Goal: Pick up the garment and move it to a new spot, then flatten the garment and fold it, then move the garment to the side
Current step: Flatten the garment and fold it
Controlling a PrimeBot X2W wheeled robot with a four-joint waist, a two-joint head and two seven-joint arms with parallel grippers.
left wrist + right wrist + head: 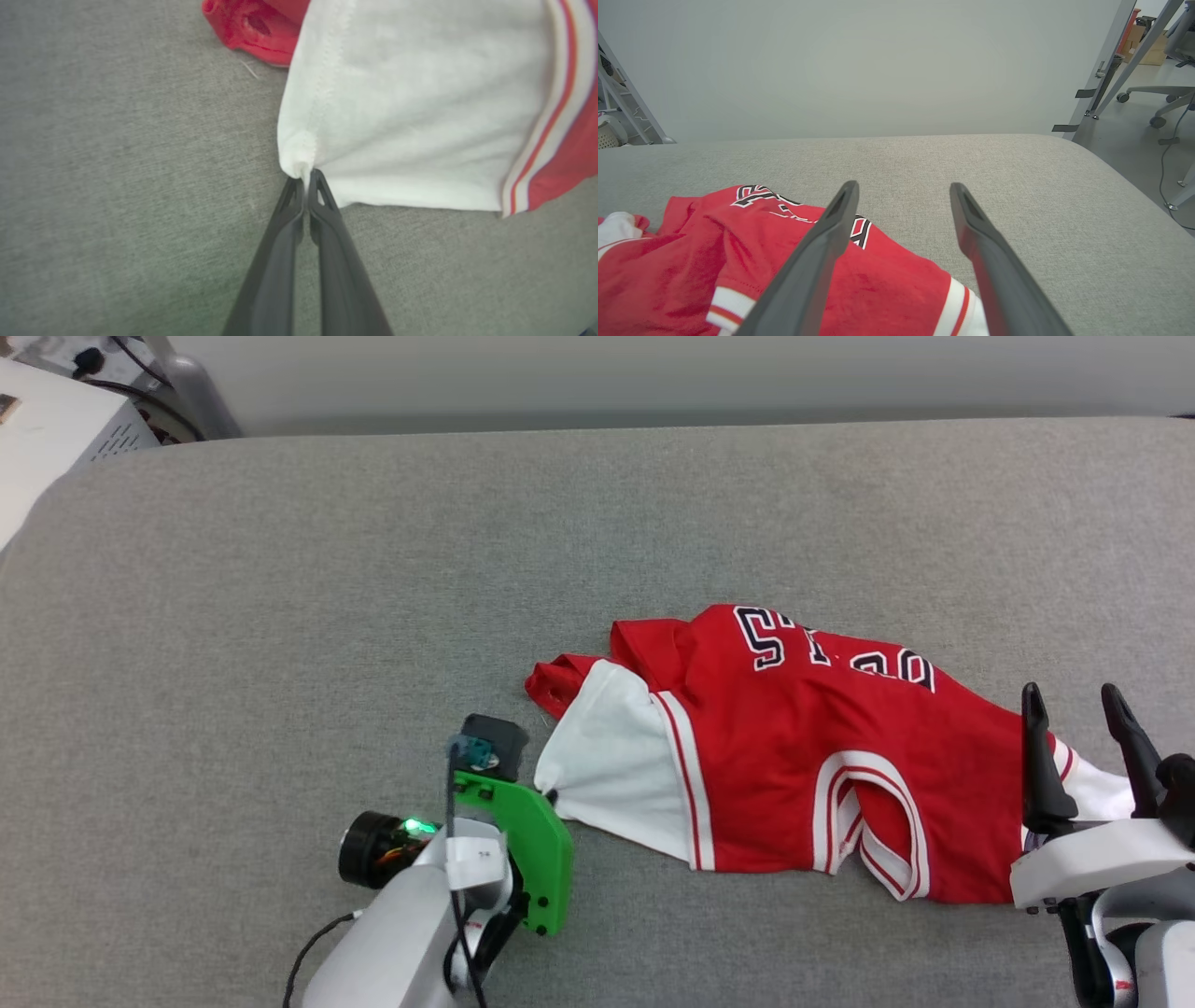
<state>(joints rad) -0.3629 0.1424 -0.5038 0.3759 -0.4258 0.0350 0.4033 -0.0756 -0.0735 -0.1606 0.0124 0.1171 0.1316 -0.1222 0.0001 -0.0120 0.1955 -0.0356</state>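
One jersey (803, 756) sleeve corner is pinched between the fingertips of the left gripper (306, 179): pickup underway. The right gripper (903, 186), spread wide and empty, should next clamp cloth beneath its fingers.

The red jersey-style T-shirt (794, 756) with white sleeves, striped trim and black lettering lies crumpled, right of centre, one sleeve stretched left.

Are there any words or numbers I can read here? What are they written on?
Chest of the red jersey-style garment with white sleeves: big black white-outlined letters, upside down and creased; maybe "S" and "L" at one end, but the whole word cannot be read.
Small white tag on the robot's pale forearm: a tiny dark mark, too small to read.
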